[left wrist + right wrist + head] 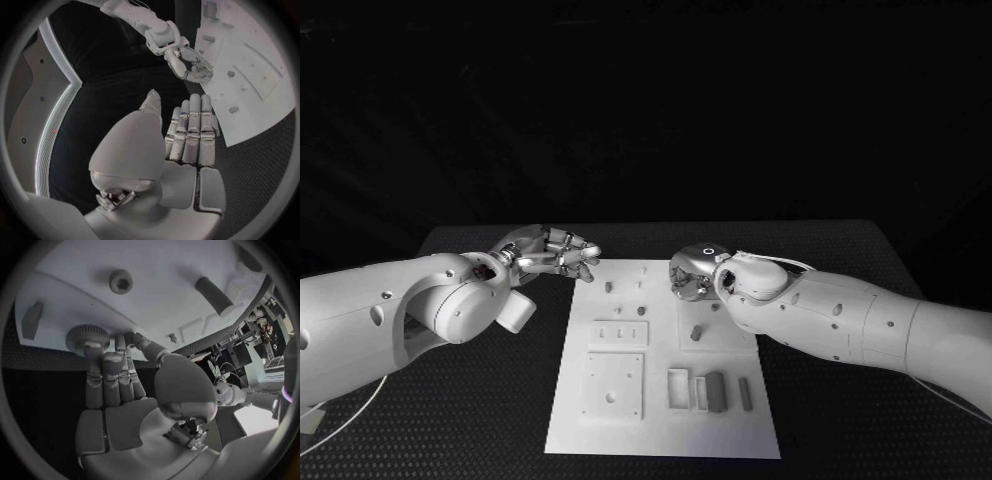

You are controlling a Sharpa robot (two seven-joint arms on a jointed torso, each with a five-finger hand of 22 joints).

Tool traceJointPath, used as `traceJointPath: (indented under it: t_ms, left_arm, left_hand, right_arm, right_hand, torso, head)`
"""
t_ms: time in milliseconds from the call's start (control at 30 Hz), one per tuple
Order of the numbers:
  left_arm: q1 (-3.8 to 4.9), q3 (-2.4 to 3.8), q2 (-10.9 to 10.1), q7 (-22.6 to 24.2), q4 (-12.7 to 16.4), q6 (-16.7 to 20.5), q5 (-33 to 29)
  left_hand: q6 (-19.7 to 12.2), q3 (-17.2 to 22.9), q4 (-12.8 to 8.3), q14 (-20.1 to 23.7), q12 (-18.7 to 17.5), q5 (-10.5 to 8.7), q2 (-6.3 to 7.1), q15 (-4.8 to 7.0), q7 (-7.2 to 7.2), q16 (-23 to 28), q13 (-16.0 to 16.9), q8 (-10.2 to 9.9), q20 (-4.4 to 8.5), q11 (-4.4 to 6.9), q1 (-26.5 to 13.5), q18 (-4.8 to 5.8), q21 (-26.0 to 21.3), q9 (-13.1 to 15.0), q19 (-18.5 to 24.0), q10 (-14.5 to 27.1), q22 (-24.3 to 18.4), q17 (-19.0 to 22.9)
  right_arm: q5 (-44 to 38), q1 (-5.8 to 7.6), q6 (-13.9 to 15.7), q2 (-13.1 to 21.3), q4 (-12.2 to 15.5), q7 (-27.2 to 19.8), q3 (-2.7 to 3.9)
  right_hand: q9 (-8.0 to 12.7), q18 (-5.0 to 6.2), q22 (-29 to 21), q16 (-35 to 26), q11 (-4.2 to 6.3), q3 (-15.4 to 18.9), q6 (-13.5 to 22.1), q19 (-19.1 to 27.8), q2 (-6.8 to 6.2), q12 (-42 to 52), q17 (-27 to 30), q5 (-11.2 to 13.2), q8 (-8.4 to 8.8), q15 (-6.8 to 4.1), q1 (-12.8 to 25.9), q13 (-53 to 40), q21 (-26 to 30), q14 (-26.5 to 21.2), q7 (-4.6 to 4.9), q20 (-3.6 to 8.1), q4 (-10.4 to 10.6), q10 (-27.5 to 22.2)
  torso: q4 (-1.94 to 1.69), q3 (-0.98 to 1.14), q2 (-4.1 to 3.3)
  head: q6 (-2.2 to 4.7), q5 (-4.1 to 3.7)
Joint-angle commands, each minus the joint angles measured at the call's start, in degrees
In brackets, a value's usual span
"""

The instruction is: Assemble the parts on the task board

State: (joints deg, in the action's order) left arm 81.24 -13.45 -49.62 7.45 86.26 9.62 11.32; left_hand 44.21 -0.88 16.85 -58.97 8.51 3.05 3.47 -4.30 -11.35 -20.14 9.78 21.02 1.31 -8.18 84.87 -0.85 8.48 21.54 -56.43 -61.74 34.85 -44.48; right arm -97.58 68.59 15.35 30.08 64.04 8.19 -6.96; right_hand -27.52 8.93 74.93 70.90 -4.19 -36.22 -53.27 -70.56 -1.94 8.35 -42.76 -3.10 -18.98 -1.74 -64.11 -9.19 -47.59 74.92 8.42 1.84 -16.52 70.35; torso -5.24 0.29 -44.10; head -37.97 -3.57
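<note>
The board [668, 360] lies flat in the middle of the table [473, 400], so both hands can reach it. Small grey parts [715, 390] sit on it, some lying in the near corner, some standing further back.

The right hand [692, 275] is over the far end of the board. In the right wrist view its fingers [109, 375] are curled and side by side, and the tips touch a round ridged knob [87, 337]. I think it is feeling for that knob to turn it or lift it. It is not holding it yet.

The left hand [553, 252] waits just past the board's far left corner, likely to stay out of the way. Its fingers [194, 130] are flat and together, holding nothing.

The head view hides the knob behind the right hand. The right wrist view shows it close up, with a long dark peg [215, 294] and a bolt head [120, 281] nearby.
</note>
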Motion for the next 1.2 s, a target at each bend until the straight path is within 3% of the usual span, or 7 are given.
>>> traceJointPath:
  t_ms: [33, 567, 800, 933, 1133, 1200]
  left_arm:
    - [0.08, 0.03, 0.14, 0.33, 0.11, -0.39, -0.26]
    - [0.19, 0.03, 0.04, 0.09, -0.17, -0.29, -0.31]
    - [0.36, 0.03, 0.2, 0.07, -0.12, -0.23, -0.31]
    - [0.45, 0.03, 0.35, 0.05, -0.14, -0.31, -0.31]
    - [0.74, 0.03, 0.67, 0.16, -0.31, -0.34, -0.22]
    - [0.76, 0.03, 0.78, 0.21, -0.36, -0.39, -0.19]
  left_hand:
    - [0.46, 0.28, -0.1, -0.44, -0.32, -0.02, 0.06, -0.11, -0.13, 0.34, 0.06, -0.36, 0.01, -0.13, -0.45, -0.19, -0.3, -0.07, -0.48, -0.44, 0.06, -0.08]
    - [0.55, 0.37, -0.11, -0.46, -0.44, -0.02, 0.04, -0.1, -0.09, 0.45, 0.08, -0.38, 0.01, -0.12, -0.46, -0.2, -0.34, -0.1, -0.48, -0.52, 0.08, -0.2]
    - [0.57, 0.39, -0.11, -0.47, -0.48, -0.02, 0.06, -0.1, -0.08, 0.49, 0.08, -0.39, 0.01, -0.12, -0.45, -0.2, -0.35, -0.11, -0.49, -0.55, 0.09, -0.24]
    - [0.58, 0.4, -0.11, -0.48, -0.5, -0.02, 0.07, -0.1, -0.08, 0.51, 0.08, -0.4, 0.01, -0.12, -0.45, -0.2, -0.36, -0.12, -0.49, -0.56, 0.09, -0.26]
    - [0.76, 0.48, -0.12, -0.47, -0.64, -0.02, 0.01, -0.11, -0.02, 0.63, 0.08, -0.35, 0.0, -0.14, -0.39, -0.19, -0.41, -0.11, -0.46, -0.55, 0.11, -0.35]
    - [0.8, 0.5, -0.12, -0.47, -0.67, -0.02, 0.01, -0.11, -0.01, 0.65, 0.08, -0.34, 0.0, -0.15, -0.37, -0.19, -0.42, -0.11, -0.46, -0.55, 0.11, -0.37]
  right_arm:
    - [-1.39, -0.05, 2.61, -0.21, 0.34, 1.14, 0.16]
    - [-2.17, -0.05, 6.04, -3.05, -0.76, 3.25, 2.86]
    - [-2.18, -0.01, 6.21, -4.82, -1.91, 3.38, 2.95]
    - [-2.58, 0.02, 7.08, -5.73, -2.92, 3.36, 2.95]
    - [-2.64, 0.02, 7.38, -7.07, -4.17, 3.3, 2.94]
    - [-2.96, 0.02, 7.68, -7.55, -4.57, 3.38, 2.94]
  right_hand:
    - [-0.07, 6.07, 1.39, 0.37, -0.07, -0.17, -0.55, -0.11, -0.11, 0.36, -0.07, -0.24, -0.28, -0.44, 0.49, -0.08, -0.31, -0.07, -0.07, 0.17, -0.02, 0.53]
    - [-0.18, 6.07, 1.39, 0.81, 0.01, -0.34, -0.75, -0.19, -0.44, 0.32, -0.08, -0.24, -0.28, -0.53, 0.6, -0.27, -0.76, -0.09, -0.17, 0.21, -0.03, 0.72]
    - [-0.2, 6.07, 1.38, 0.89, 0.02, -0.39, -0.75, -0.18, -0.49, 0.3, -0.07, -0.25, -0.25, -0.53, 0.6, -0.3, -0.84, -0.11, -0.17, 0.22, -0.02, 0.73]
    - [-0.2, 6.07, 1.37, 0.91, 0.02, -0.4, -0.76, -0.17, -0.5, 0.28, -0.07, -0.24, -0.25, -0.53, 0.61, -0.31, -0.86, -0.13, -0.16, 0.22, 0.0, 0.72]
    - [-0.21, 6.07, 1.37, 0.95, 0.02, -0.46, -0.75, -0.15, -0.53, 0.25, -0.06, -0.25, -0.22, -0.53, 0.57, -0.33, -0.91, -0.16, -0.17, 0.23, -0.03, 0.71]
    - [-0.21, 6.07, 1.36, 0.97, 0.02, -0.48, -0.74, -0.14, -0.56, 0.23, -0.05, -0.25, -0.21, -0.53, 0.57, -0.33, -0.93, -0.17, -0.17, 0.22, -0.04, 0.7]
  torso:
    - [-0.05, -0.02, -0.06]
    - [-0.14, -0.08, -0.18]
    - [-0.09, -0.17, -0.24]
    - [-0.07, -0.06, -0.32]
    - [-0.02, -0.13, -0.41]
    - [0.03, -0.04, -0.39]
  head:
    - [0.15, -0.06]
    - [0.52, 0.19]
    - [0.82, 0.29]
    - [0.89, 0.24]
    - [0.85, 0.16]
    - [0.79, 0.28]
